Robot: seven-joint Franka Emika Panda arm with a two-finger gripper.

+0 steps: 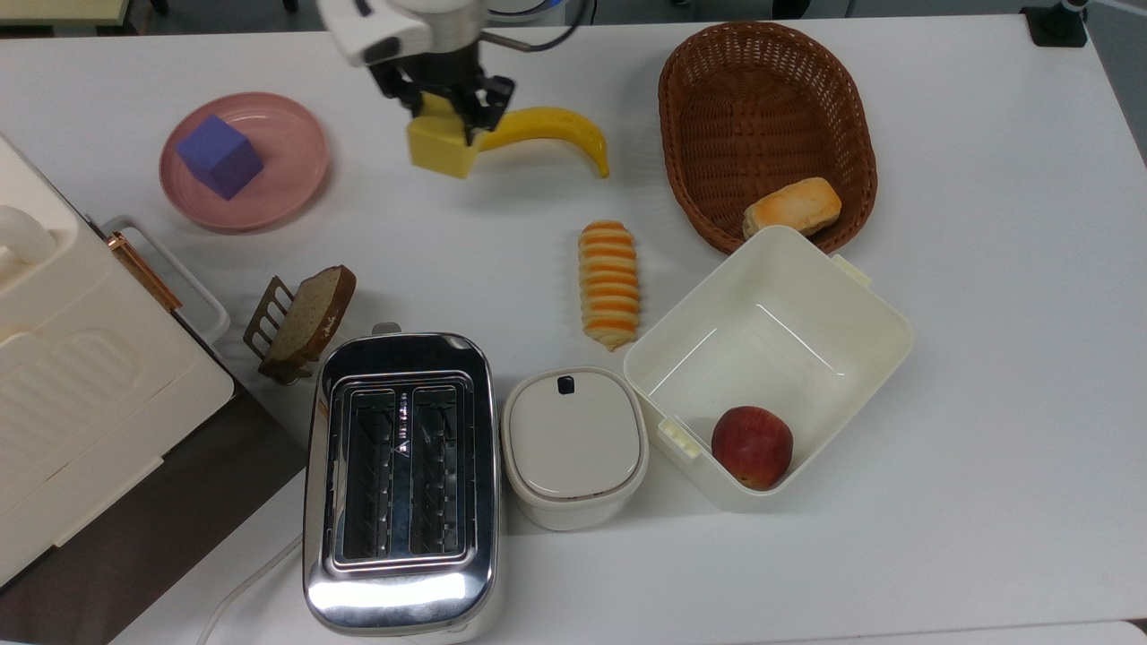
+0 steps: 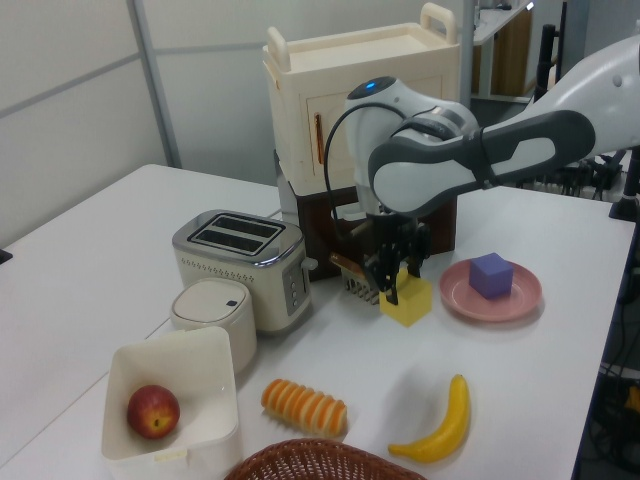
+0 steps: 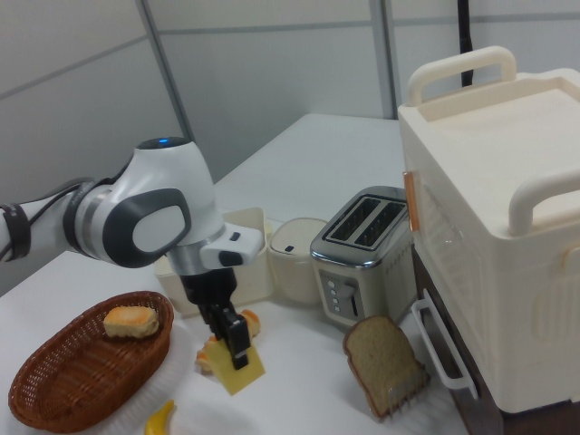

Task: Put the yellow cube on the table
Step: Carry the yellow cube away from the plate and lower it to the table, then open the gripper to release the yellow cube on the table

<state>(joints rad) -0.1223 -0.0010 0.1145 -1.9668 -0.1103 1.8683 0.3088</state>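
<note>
the jaws pinch the yellow cube (image 1: 438, 148) on opposite flat faces near its top, and the gripper (image 1: 445, 100) holds it above the table (image 1: 986, 269), between the pink plate (image 1: 296, 161) with the purple cube (image 1: 219, 156) and the banana (image 1: 547, 130). the block looks light, rigid and matte, so a grip on flat faces should hold without slipping. in the left view the wrist points straight down, with the forearm reaching in from the left view's right.

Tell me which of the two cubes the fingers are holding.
The yellow cube, clamped in the fingers beside the banana; the purple cube sits alone on the pink plate.
</note>
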